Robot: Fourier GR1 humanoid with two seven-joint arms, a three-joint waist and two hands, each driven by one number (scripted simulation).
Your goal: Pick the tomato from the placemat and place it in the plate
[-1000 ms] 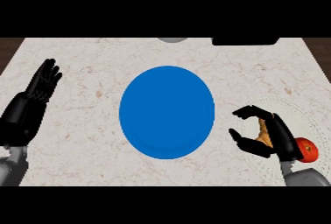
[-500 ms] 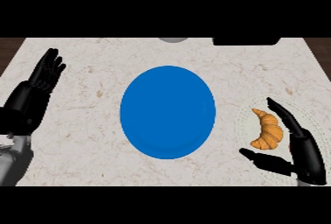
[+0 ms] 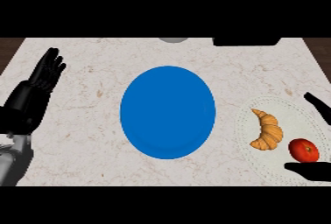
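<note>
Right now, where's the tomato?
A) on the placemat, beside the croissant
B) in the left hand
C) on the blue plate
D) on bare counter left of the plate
A: the tomato lies on the pale placemat at the view's right, just beside the croissant and well apart from the blue plate.

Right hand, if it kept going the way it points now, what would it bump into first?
Probably the tomato, which lies on the placemat right ahead of the open right hand; the croissant comes next. How high the hand hovers is unclear.
</note>
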